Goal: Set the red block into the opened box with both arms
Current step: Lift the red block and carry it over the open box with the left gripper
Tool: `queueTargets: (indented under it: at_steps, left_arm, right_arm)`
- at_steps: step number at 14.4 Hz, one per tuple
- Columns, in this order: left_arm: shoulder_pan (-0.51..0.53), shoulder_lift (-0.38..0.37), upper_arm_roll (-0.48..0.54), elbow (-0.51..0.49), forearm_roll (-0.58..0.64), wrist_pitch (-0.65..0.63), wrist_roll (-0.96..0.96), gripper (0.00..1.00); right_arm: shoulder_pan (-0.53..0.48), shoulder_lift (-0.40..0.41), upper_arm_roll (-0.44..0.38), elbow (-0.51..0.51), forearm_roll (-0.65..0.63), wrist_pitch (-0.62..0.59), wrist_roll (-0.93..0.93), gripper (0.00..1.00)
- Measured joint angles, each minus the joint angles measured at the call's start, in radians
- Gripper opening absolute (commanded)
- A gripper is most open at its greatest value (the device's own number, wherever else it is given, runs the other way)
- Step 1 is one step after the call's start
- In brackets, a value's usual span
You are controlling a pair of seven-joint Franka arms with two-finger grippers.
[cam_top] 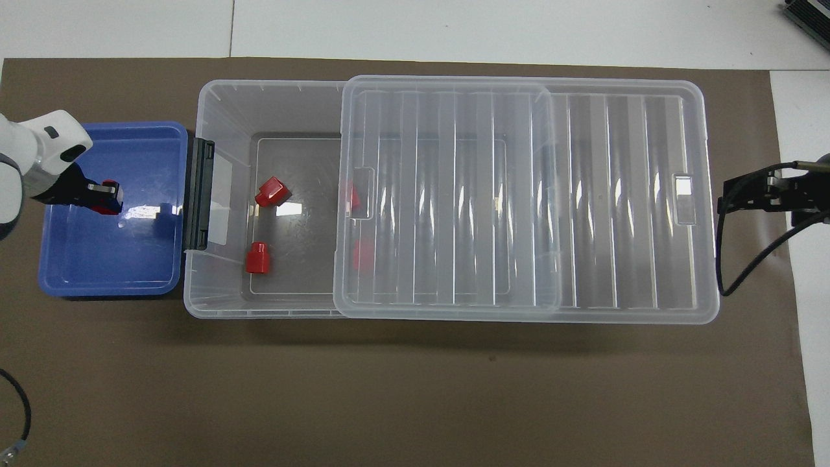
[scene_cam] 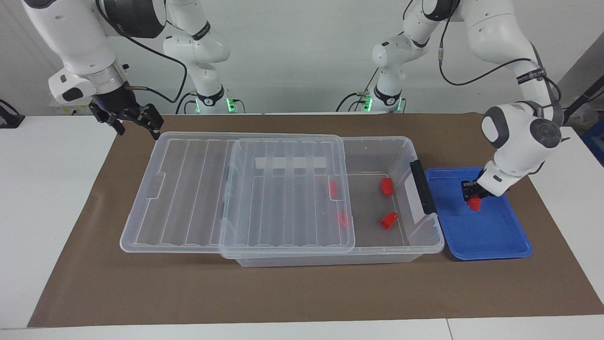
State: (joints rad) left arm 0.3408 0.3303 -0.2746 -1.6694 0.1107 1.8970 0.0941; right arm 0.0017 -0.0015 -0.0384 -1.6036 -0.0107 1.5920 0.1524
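Facing view, red block clamped in left gripper, over blue tray

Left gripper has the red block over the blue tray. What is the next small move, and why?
Probably carry it sideways over the box rim to the uncovered end. The left gripper is shut on the red block, lifted above the blue tray; the lid leaves that end open. The right gripper waits, open.

The left gripper, clamped on the red block, hangs over the blue tray.
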Motion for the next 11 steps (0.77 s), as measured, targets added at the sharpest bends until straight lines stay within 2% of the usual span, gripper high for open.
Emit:
queueTargets:
  at_steps: [3,5,8,11]
  left_arm:
    - [-0.071,-0.026,-0.009,0.188,-0.062,-0.266,-0.187,0.0]
    - [-0.173,-0.035,-0.014,0.266,-0.089,-0.356,-0.383,0.0]
    - [-0.339,-0.033,-0.016,0.296,-0.104,-0.321,-0.692,0.0]
    - [-0.445,-0.035,-0.016,0.227,-0.104,-0.121,-0.872,0.0]
  right_arm:
    - [0.0,0.0,0.0,0.0,0.0,0.0,0.0,1.0]
    - [0.0,0.0,0.0,0.0,0.0,0.0,0.0,1.0]
    - [0.0,0.0,0.0,0.0,0.0,0.0,0.0,1.0]
    - [0.0,0.0,0.0,0.0,0.0,0.0,0.0,1.0]
